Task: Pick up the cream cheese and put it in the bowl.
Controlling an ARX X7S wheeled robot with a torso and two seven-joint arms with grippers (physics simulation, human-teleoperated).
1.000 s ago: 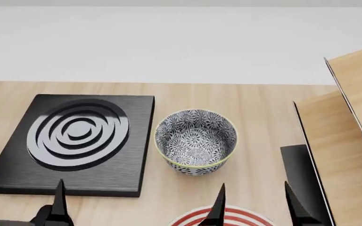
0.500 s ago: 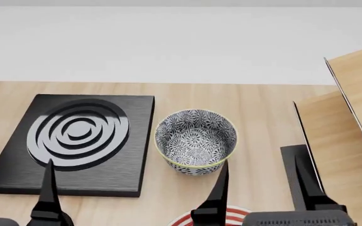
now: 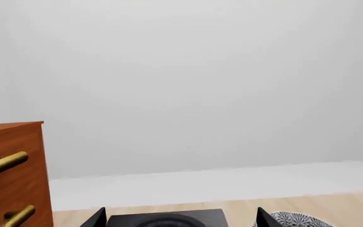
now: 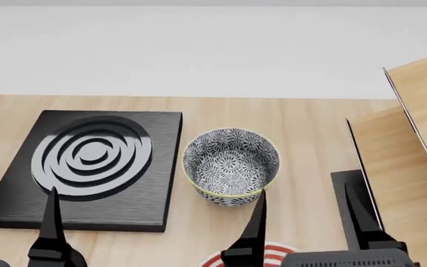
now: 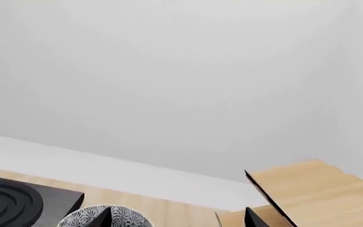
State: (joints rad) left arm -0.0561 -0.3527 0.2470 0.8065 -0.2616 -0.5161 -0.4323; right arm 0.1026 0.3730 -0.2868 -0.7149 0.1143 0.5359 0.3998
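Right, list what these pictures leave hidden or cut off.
- Cream cheese: in no view.
- Striped plate: head view, cut by the bottom edge, behind the right gripper.
- Left gripper: head view shows one finger only; the other is out of frame.
- Bowl: both wrist views show only a rim sliver.

Overhead head view; low, wall-facing wrists

Mostly I see a blank pale wall. A reddish-brown wooden cabinet (image 3: pixel 11 172) with brass bar handles (image 3: pixel 4 164) stands at one edge. Low down, the left hand's (image 3: pixel 181 218) two dark fingertips (image 3: pixel 97 218) frame a black square stove plate (image 3: pixel 166 220) on the light wooden desk (image 3: pixel 332 208), beside the black-and-white patterned ceramic bowl (image 3: pixel 298 220).
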